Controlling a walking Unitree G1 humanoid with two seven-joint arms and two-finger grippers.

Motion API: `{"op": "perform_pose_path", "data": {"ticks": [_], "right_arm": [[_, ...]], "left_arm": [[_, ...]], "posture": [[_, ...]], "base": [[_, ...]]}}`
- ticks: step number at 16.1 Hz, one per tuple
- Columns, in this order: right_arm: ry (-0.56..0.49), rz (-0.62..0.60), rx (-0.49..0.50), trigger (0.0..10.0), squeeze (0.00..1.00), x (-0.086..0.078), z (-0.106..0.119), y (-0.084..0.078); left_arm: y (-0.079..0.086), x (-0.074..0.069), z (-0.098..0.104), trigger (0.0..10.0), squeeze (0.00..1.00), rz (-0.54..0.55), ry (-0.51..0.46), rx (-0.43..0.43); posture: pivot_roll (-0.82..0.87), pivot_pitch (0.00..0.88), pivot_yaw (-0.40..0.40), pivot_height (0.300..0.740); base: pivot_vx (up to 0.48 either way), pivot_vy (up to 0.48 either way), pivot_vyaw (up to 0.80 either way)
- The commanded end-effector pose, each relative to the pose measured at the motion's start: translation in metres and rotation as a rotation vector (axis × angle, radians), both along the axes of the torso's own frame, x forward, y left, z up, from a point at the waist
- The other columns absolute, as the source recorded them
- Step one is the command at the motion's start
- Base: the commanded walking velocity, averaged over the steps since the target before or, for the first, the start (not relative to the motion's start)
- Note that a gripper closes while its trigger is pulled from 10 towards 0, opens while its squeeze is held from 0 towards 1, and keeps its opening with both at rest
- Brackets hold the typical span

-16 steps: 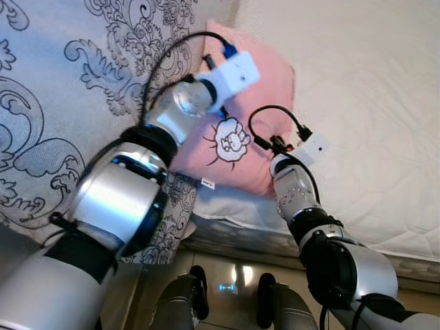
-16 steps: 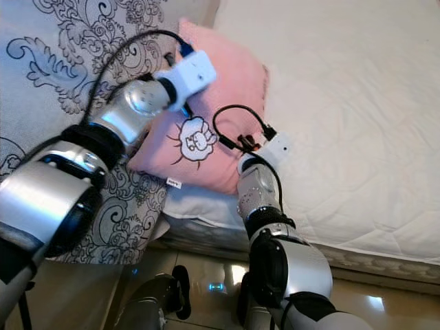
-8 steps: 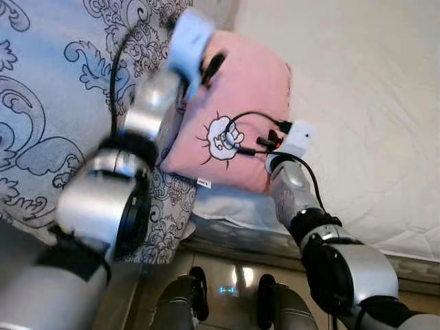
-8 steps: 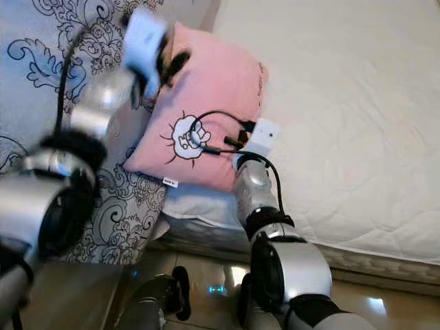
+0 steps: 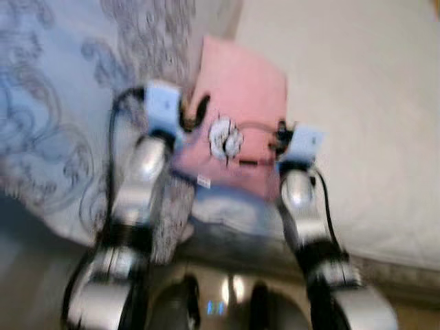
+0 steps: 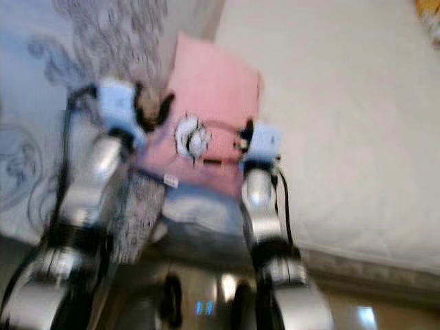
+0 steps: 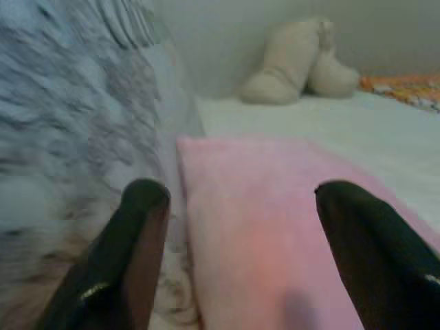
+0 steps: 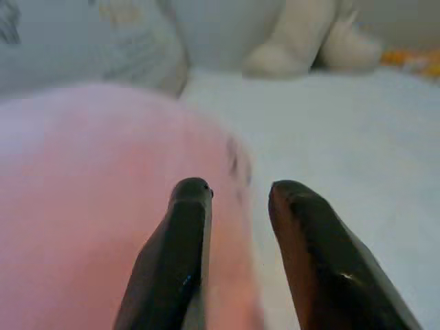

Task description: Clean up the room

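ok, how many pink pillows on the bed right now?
1. The pink pillow lies at the bed's near edge beside the patterned blanket, between the left pincer and right pincer. Others may be hidden.

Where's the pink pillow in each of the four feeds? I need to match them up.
Left eye view: pink pillow at upper centre, between the two arms, on the bed's near edge.
Right eye view: upper centre, same spot.
Left wrist view: lower middle, between the black fingers.
Right wrist view: left half, under the fingers.
Shared landmark: the cream stuffed toy in both wrist views; the patterned quilt beside the pillow.
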State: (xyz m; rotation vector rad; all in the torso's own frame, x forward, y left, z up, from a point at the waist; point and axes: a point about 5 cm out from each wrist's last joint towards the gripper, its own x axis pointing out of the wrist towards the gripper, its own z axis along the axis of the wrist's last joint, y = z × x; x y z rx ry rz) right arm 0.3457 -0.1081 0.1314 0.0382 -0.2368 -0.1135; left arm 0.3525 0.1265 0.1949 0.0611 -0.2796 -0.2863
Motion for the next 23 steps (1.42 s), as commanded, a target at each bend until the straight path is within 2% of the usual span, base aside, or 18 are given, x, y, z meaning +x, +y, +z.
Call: {"op": "perform_pose_path", "data": {"ticks": [1, 3, 4, 5, 6, 8, 9, 10, 11, 12, 13, 14, 16, 17, 21, 23], "right_arm": [[-0.042, 0.004, -0.031, 10.0, 1.00, -0.012, 0.004, 0.000], [-0.045, 0.003, -0.065, 10.0, 1.00, -0.035, -0.002, -0.009], [-0.034, -0.022, -0.071, 10.0, 1.00, -0.052, -0.006, -0.023], [-0.020, -0.043, -0.066, 10.0, 1.00, -0.059, -0.008, -0.031], [0.006, -0.077, -0.069, 10.0, 1.00, -0.076, -0.011, -0.044], [0.071, -0.101, -0.132, 10.0, 1.00, -0.119, -0.014, -0.067], [0.084, -0.095, -0.147, 10.0, 1.00, -0.129, -0.016, -0.071], [0.126, -0.097, -0.136, 10.0, 1.00, -0.145, -0.020, -0.076], [0.170, -0.102, -0.054, 10.0, 1.00, -0.155, -0.027, -0.078], [0.208, -0.119, -0.002, 10.0, 1.00, -0.158, -0.033, -0.081], [0.238, -0.138, -0.008, 10.0, 0.88, -0.160, -0.037, -0.084], [0.272, -0.141, -0.019, 10.0, 0.00, -0.161, -0.040, -0.086], [0.292, -0.114, -0.023, 10.0, 0.00, -0.152, -0.042, -0.083], [0.290, -0.109, -0.020, 10.0, 0.00, -0.149, -0.041, -0.082], [0.295, -0.081, -0.005, 10.0, 0.00, -0.140, -0.042, -0.081], [0.302, -0.083, -0.013, 10.0, 0.00, -0.137, -0.043, -0.083]], "left_arm": [[0.000, -0.015, -0.004, 10.0, 1.00, 0.017, 0.012, 0.021], [0.004, -0.032, -0.019, 10.0, 1.00, 0.021, 0.059, 0.044], [0.010, -0.042, -0.033, 10.0, 1.00, 0.039, 0.114, 0.039], [0.012, -0.046, -0.038, 10.0, 1.00, 0.042, 0.133, 0.043], [0.017, -0.056, -0.048, 10.0, 1.00, 0.037, 0.160, 0.066], [0.038, -0.080, -0.072, 10.0, 1.00, 0.043, 0.291, 0.074], [0.042, -0.084, -0.078, 10.0, 1.00, 0.046, 0.311, 0.081], [0.043, -0.089, -0.086, 10.0, 1.00, 0.037, 0.329, 0.095], [0.040, -0.092, -0.094, 10.0, 1.00, 0.023, 0.338, 0.096], [0.039, -0.094, -0.100, 10.0, 1.00, 0.020, 0.353, 0.090], [0.038, -0.095, -0.102, 10.0, 0.00, 0.013, 0.360, 0.080], [0.037, -0.094, -0.102, 10.0, 0.00, 0.008, 0.370, 0.066], [0.027, -0.082, -0.101, 10.0, 0.00, -0.019, 0.365, 0.097], [0.024, -0.078, -0.101, 10.0, 0.00, -0.029, 0.362, 0.087], [0.019, -0.074, -0.104, 10.0, 0.00, -0.039, 0.365, 0.068], [0.021, -0.071, -0.108, 10.0, 0.00, 0.001, 0.382, 0.050]], "posture": [[0.13, 0.055, -0.005, 0.740], [0.12, 0.047, -0.020, 0.740], [0.12, 0.045, -0.022, 0.740], [0.11, 0.044, -0.023, 0.740], [0.10, 0.041, -0.024, 0.740], [0.08, 0.043, -0.024, 0.740], [0.08, 0.040, -0.026, 0.740], [0.07, 0.031, -0.024, 0.740], [0.06, 0.029, -0.021, 0.740], [0.06, 0.023, -0.019, 0.740], [0.05, 0.023, -0.018, 0.740], [0.04, 0.020, -0.013, 0.740], [0.04, 0.020, -0.007, 0.740], [0.04, 0.020, -0.002, 0.740], [0.03, 0.023, 0.004, 0.740], [0.02, 0.025, 0.003, 0.740]], "base": [[0.000, 0.000, 0.00], [0.000, 0.000, 0.00], [0.000, 0.000, 0.00], [0.000, 0.000, 0.00], [0.000, 0.000, 0.00], [0.000, 0.000, 0.00], [0.000, 0.000, 0.00], [0.000, 0.000, 0.00], [0.000, 0.000, 0.00], [0.000, 0.000, 0.00], [0.000, 0.000, 0.00], [0.000, 0.000, 0.00], [0.000, -0.240, 0.00], [0.000, -0.480, 0.00], [0.000, -0.480, 0.00], [0.000, -0.480, 0.00]]}}
